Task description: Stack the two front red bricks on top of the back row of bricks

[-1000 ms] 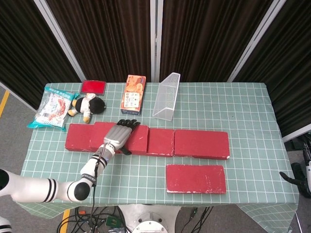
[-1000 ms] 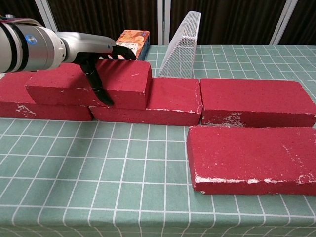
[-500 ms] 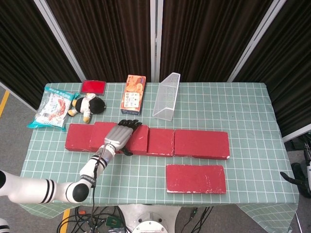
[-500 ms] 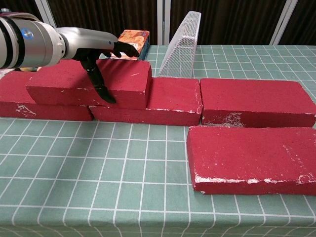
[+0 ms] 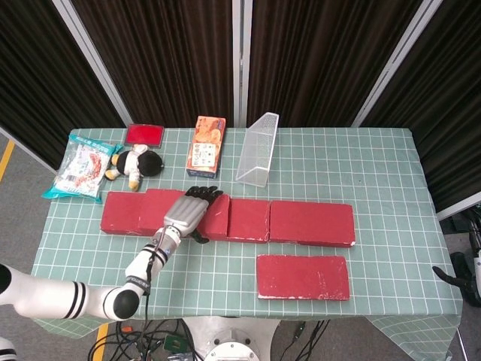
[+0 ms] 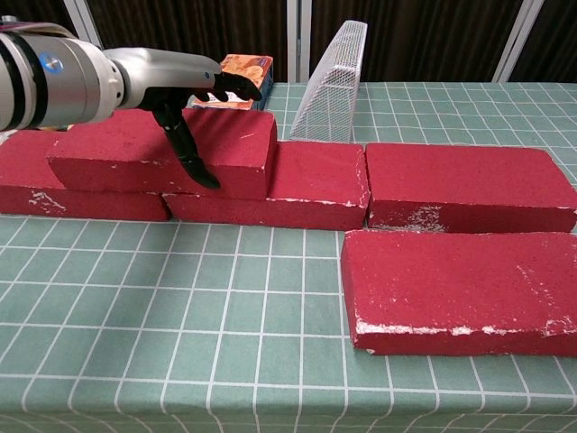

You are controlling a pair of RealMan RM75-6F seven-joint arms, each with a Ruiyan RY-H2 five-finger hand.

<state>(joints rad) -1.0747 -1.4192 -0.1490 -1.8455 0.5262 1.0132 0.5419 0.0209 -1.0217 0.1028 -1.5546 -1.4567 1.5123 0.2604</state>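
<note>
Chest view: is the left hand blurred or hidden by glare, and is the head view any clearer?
Chest view: left hand is sharp, with only a soft highlight on its silver forearm; its dark fingers blend into shadow over the stacked brick. Head view: evenly lit and no glare, but the hand is small.

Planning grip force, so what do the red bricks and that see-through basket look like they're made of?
Red bricks: matte, slightly rough, white chips along edges; probably painted foam or lightweight block, though real fired brick can't be excluded. Basket: fine white mesh, likely wire or plastic.
</note>
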